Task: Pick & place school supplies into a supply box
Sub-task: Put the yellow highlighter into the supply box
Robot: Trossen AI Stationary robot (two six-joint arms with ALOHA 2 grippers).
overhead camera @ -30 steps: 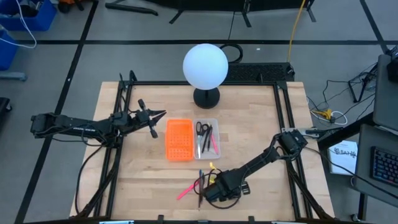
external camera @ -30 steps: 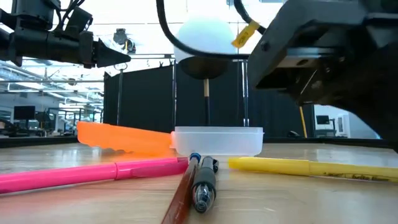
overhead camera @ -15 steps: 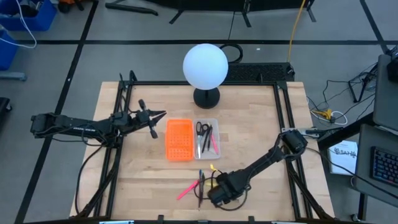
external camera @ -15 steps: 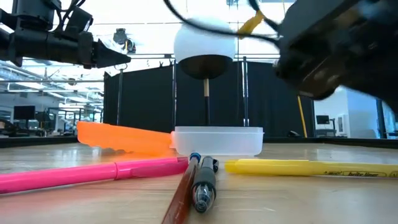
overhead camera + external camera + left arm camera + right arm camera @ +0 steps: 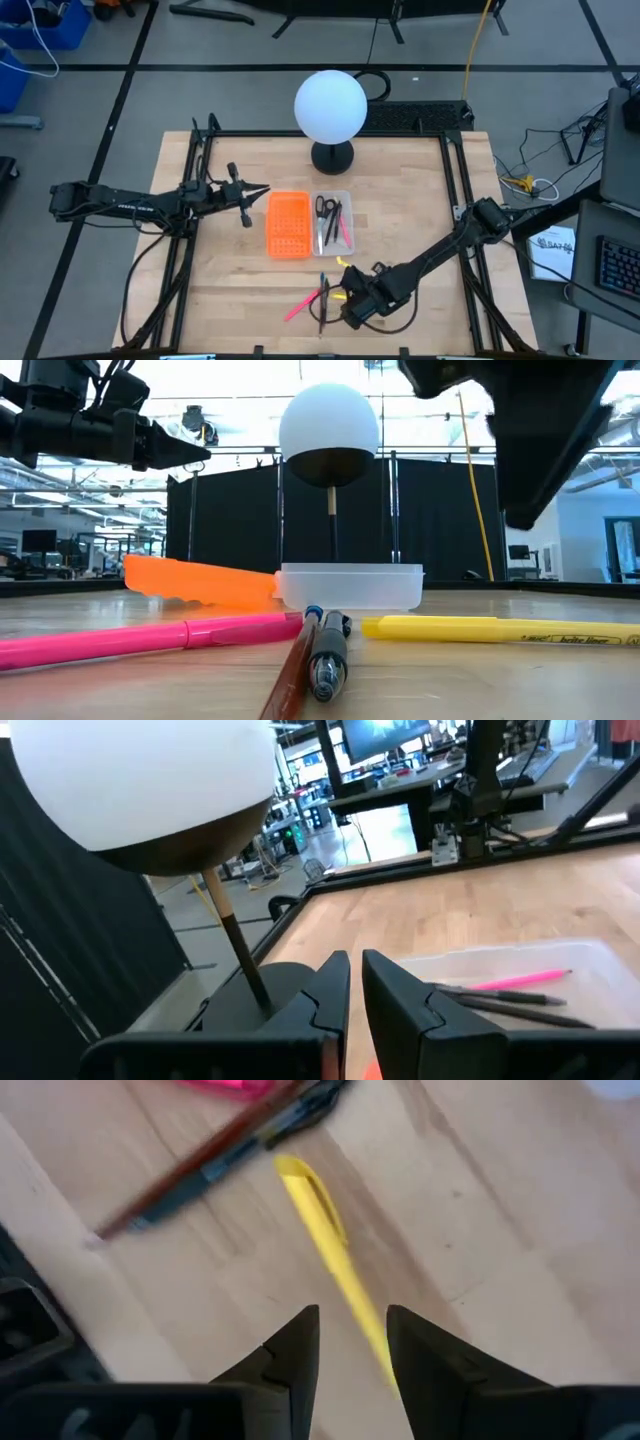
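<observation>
Well below my right gripper's (image 5: 350,1335) parted fingers lay the yellow pen (image 5: 330,1250), not yet clamped.
Its long axis ran straight out ahead of the fingers, so I judged the right arm far the nearer for this pick. Just past its far tip, the black pen (image 5: 230,1155), a brown pencil (image 5: 185,1170) and the pink pen (image 5: 225,1085) lay crossed, close enough to be nudged. Farther off, the supply box (image 5: 345,197) already held scissors (image 5: 325,207) and pens, beside an orange tray (image 5: 287,224). My left gripper (image 5: 262,188) waited beyond that, fingers nearly together, holding nothing.
</observation>
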